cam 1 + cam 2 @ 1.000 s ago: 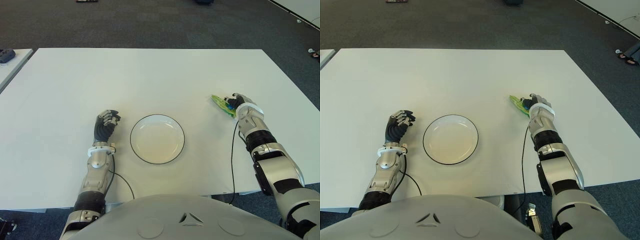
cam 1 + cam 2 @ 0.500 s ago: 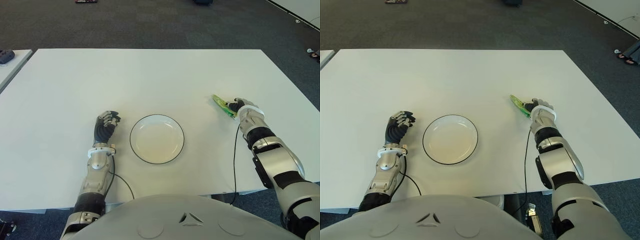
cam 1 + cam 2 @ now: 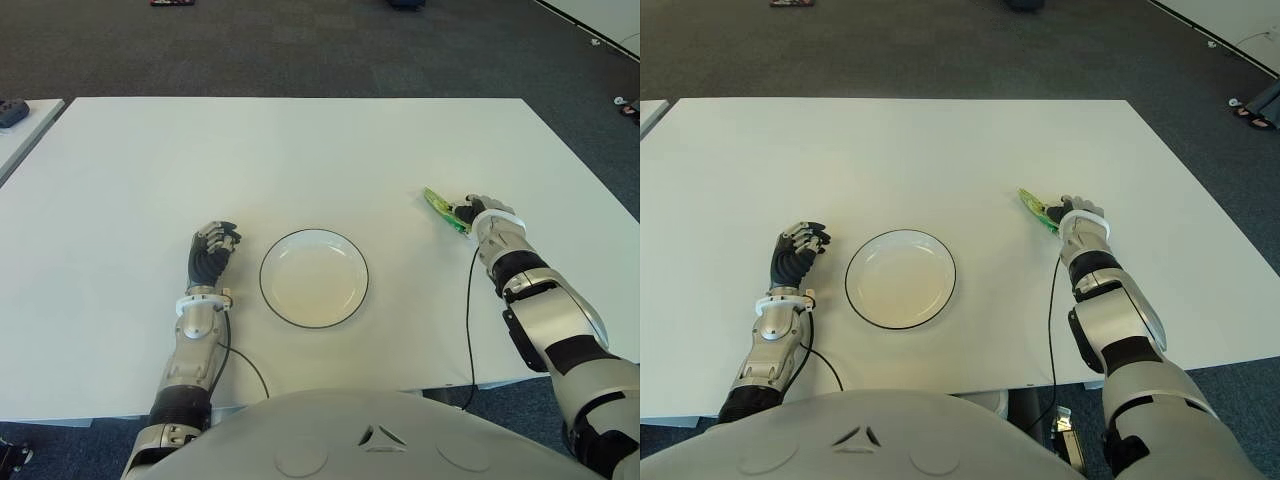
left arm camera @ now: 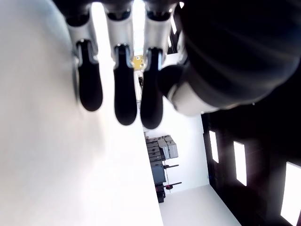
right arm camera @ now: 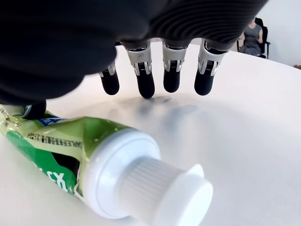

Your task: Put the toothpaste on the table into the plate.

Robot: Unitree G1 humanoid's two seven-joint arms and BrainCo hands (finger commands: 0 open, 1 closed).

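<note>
The left hand (image 3: 210, 252), fingers curled and empty, shows just left of the round white black-rimmed plate (image 3: 314, 277) on the white bench (image 3: 300, 160). Well right, the green plastic toothpaste tube (image 3: 440, 208) lies flat, crimped end pointing far-left, white cap toward the right hand (image 3: 477, 212), whose spread fingers (image 5: 171, 70) are beside it, over bare table; contact is unclear.

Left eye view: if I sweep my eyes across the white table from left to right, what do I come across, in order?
Left hand, fingers curled, holding nothing → plate → green toothpaste → right hand, right beside the tube, fingers open over the table.
</note>
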